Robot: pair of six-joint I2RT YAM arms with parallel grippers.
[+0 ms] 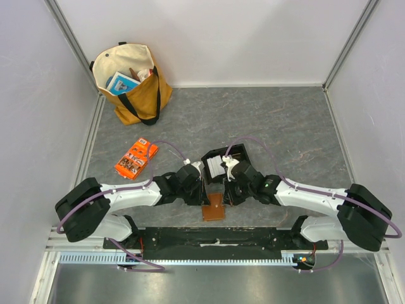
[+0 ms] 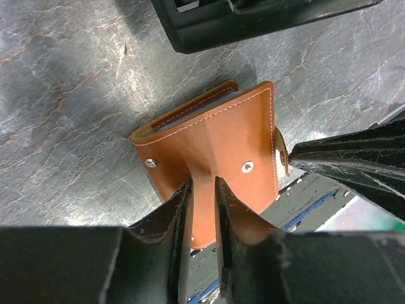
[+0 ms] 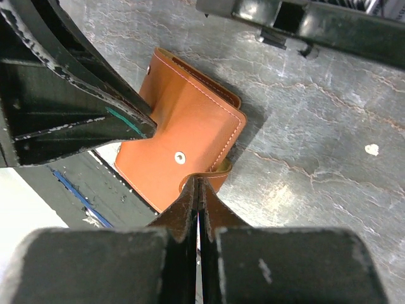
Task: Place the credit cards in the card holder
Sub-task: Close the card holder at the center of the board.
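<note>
Left fingers (image 2: 169,221) pinch card holder (image 2: 215,133); right fingers (image 3: 182,212) at edge.

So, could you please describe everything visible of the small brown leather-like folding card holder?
The small brown leather-like folding card holder has pale stitching, metal studs and a clasp tab at one side. It is folded, its far edge gaping slightly, at the near edge of the grey marbled table. The left gripper pinches its left edge; the shut right gripper meets the tab.
</note>
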